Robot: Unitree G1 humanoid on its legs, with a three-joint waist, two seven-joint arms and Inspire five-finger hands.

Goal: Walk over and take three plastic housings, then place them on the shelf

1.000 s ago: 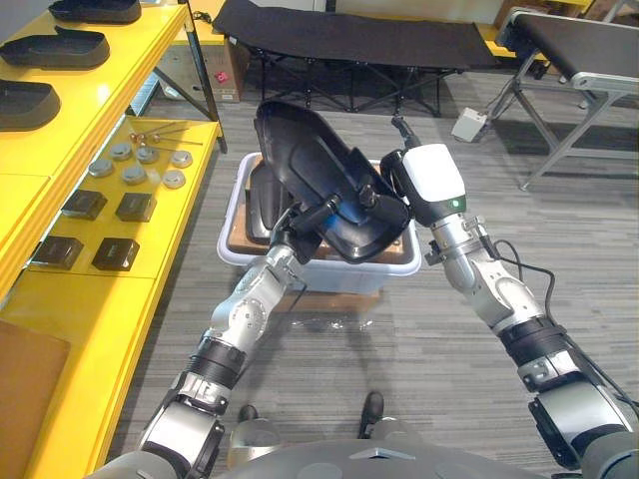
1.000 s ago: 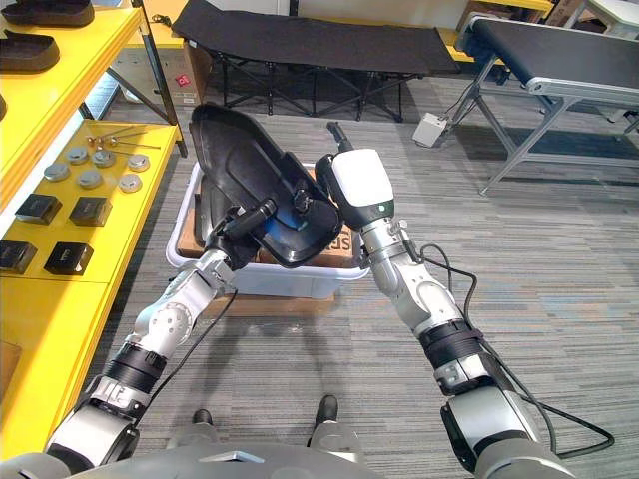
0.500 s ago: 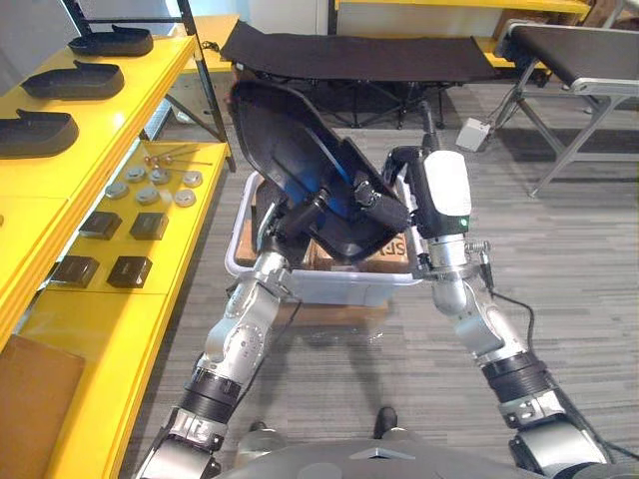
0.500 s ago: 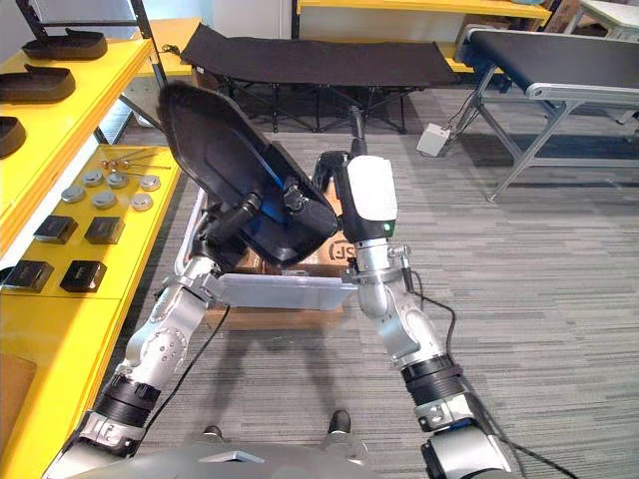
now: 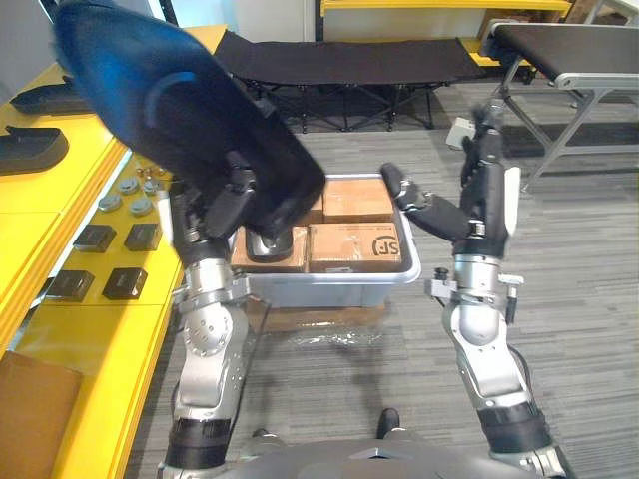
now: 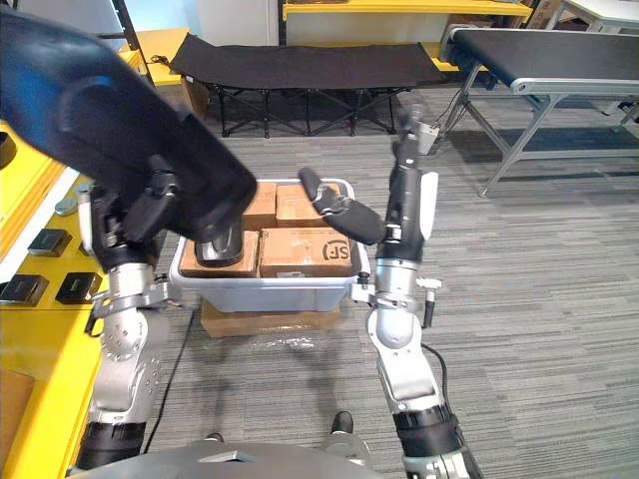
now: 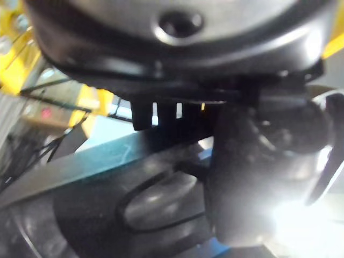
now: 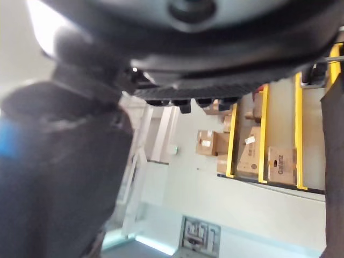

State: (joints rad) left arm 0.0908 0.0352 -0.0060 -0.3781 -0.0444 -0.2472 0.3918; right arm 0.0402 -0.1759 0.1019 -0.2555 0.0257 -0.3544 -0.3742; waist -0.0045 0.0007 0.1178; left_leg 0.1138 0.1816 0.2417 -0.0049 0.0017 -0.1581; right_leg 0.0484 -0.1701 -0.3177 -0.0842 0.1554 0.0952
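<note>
Grey carpet floor [image 5: 584, 259] all round me, and the yellow shelf [image 5: 95, 329] runs along my left – dark housings [image 5: 30, 150] lie on its upper level, round metal discs [image 5: 125, 195] and small black blocks [image 5: 120, 238] on the lower one. Straight ahead a grey tub [image 5: 329, 284] sits on the floor with cardboard boxes [image 5: 359, 244] packed in it, and one more black shell [image 5: 275, 244] stands in its left end. Behind it there's a black folding cot [image 5: 339, 60], with a conveyor [image 5: 559, 45] off to the right.

My left hand [image 5: 232, 200] is up high, fingers curled round the lower edge of the big black plastic housing [image 5: 170, 110] – it's tilted in the air above the shelf side, clear of the tub. My right hand [image 5: 429, 215] is raised over the tub's right end, fingers straight, nothing in it
</note>
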